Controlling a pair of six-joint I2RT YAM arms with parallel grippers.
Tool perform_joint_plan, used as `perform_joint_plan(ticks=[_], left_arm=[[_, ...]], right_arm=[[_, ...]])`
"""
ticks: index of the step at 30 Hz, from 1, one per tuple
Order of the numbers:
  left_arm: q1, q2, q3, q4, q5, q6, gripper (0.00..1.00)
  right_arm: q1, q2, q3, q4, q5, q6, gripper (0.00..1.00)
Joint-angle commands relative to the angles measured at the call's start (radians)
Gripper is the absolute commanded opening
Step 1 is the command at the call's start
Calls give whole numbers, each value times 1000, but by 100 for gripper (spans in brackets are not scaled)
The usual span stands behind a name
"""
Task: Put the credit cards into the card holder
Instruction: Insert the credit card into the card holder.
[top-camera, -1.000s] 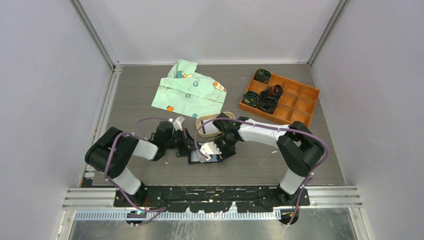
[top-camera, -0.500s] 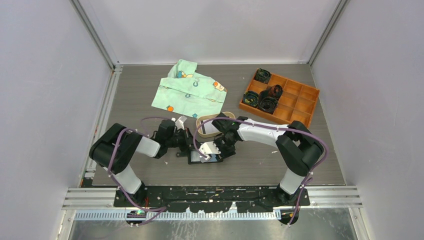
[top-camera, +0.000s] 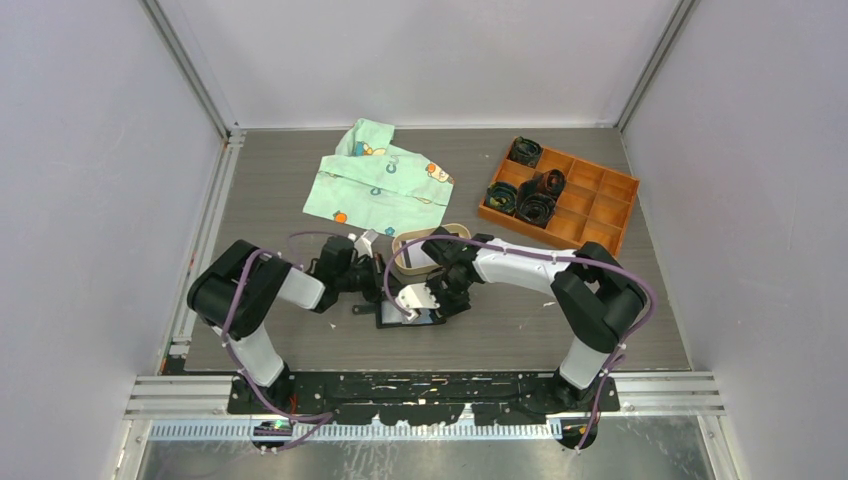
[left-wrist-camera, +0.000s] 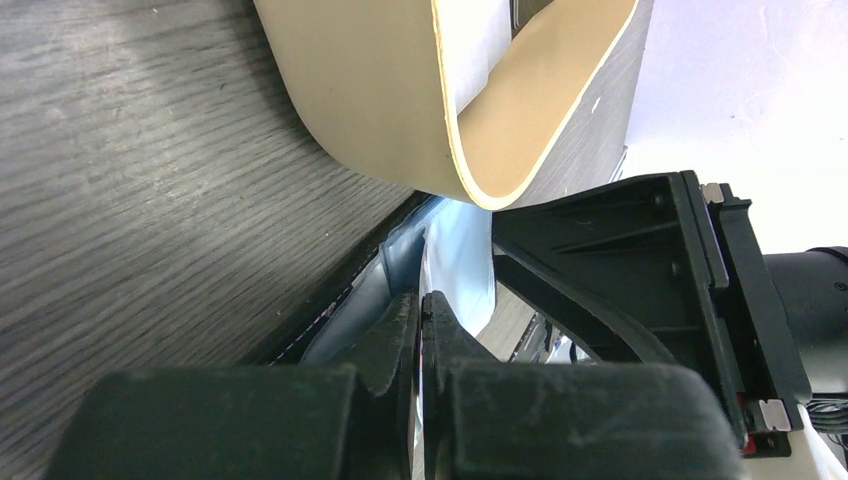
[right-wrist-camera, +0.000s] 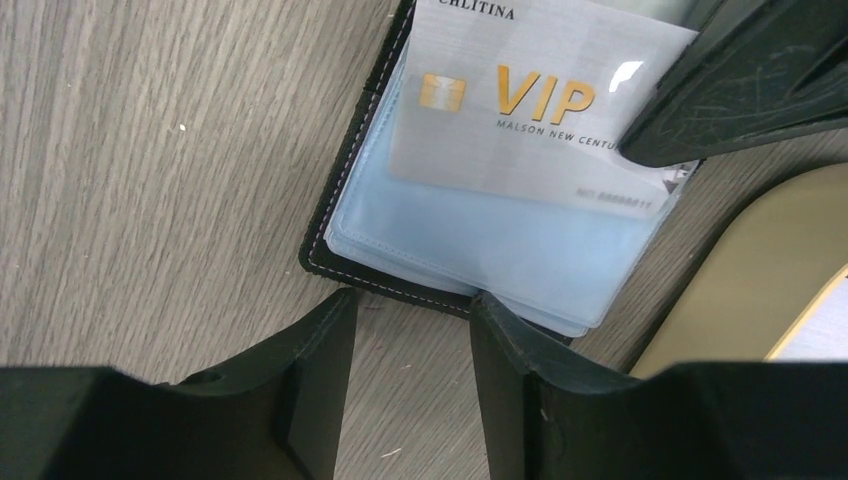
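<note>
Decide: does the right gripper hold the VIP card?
No, the right gripper stands open and empty; the VIP card lies on the card holder.

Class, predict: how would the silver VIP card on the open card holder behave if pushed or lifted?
The VIP card looks thin, flat and glossy: probably stiff, light, slippery. Against the card holder's clear sleeves, it would likely slide when pushed. Lying flat, its edge seems hard to pinch.

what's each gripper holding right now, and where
The right gripper holds nothing, jaws apart beside the card holder. The left gripper is shut against its clear sleeves; a pinch cannot be told.
</note>
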Motion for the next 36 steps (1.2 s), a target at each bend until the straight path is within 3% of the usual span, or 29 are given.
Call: perform_joint_plan(ticks=[1,5,9,11,13,15,17,21,26,36], left_arm=[[-8,28,4,-8,-30,30,2],[-8,26,-1,-10,-32,35,4],[-9,28,-4,-10,-34,37,5],[-8,35,-4,-10,-36,37,5],[-8,45,-3,-3,-33,37,5],[-9,56,-3,7,-31,37,5],[-9,66,-3,16,-30,37,5],[-8,81,1,26,-26,37,5],[-8,97,2,42,-22,33,5],[-9,101,2,51,-15,32,6]], right_arm=[[-1,19,-2,-26,81,12,54],[-29,-38,23,-79,73,1,58],[-46,-116,39,-102,-37,34,55],[-43,-136,53,-95,-161,78,46],[-19,-125,70,-49,-248,178,24],[30,-100,101,-4,-251,272,10],[83,-70,141,46,-209,403,4],[178,7,221,127,-36,614,3],[250,88,280,135,112,628,2],[269,205,306,151,307,598,2]])
